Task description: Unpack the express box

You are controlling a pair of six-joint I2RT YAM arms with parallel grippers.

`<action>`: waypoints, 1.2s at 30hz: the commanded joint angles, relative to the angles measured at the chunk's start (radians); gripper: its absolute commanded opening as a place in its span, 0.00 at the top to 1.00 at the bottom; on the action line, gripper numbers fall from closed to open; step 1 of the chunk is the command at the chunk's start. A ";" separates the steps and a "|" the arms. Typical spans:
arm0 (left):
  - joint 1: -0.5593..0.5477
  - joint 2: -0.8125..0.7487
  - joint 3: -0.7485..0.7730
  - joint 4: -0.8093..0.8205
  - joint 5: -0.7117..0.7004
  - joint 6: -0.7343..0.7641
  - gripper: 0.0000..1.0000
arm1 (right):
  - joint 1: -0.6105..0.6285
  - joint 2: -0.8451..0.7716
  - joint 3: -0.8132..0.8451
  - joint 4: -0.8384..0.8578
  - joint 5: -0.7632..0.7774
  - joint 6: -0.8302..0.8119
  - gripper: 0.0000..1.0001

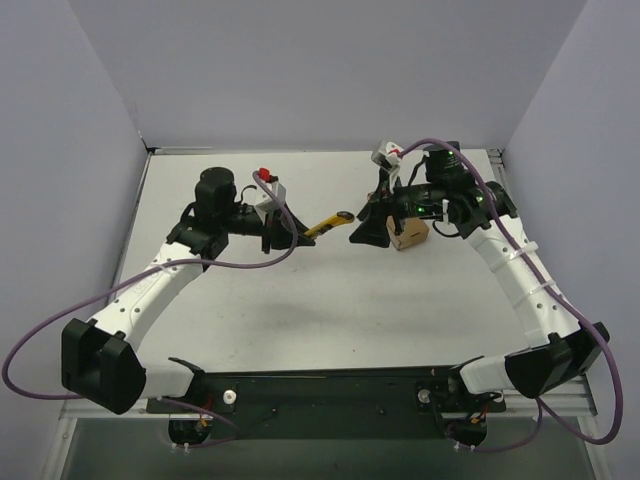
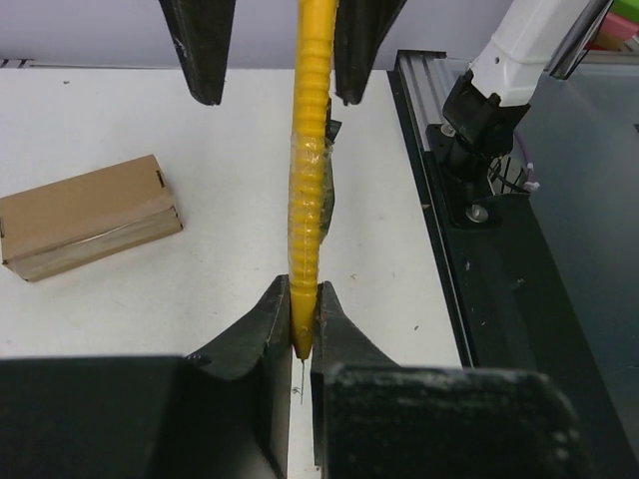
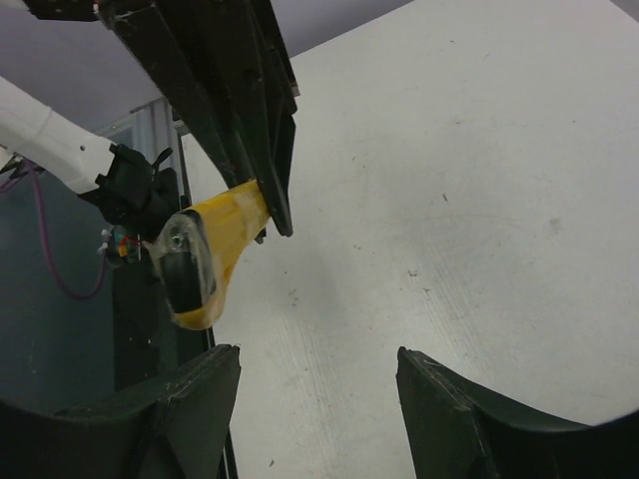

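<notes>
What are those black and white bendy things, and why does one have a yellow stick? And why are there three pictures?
They are two robot arms fixed to a white table. One picture looks down from above. The other two come from little cameras on each arm's wrist, so you see its own black fingers up close.

Each arm ends in a gripper, like a two-finger hand. The left gripper is shut on a yellow utility knife, the stick you noticed. The right gripper is open and holds nothing.

On the table lies a brown cardboard box, closed. From above it peeks out beside the right arm.
</notes>
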 commanded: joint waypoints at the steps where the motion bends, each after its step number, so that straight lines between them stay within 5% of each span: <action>1: 0.017 0.011 -0.007 0.150 0.067 -0.116 1.00 | 0.031 0.028 0.056 -0.004 -0.117 -0.028 0.37; 8: 0.017 0.066 0.015 0.224 0.084 -0.182 1.00 | 0.116 0.073 0.102 0.035 -0.097 0.002 0.39; 36: 0.008 0.119 0.055 0.312 0.116 -0.325 1.00 | 0.147 0.125 0.120 0.151 -0.089 0.101 0.51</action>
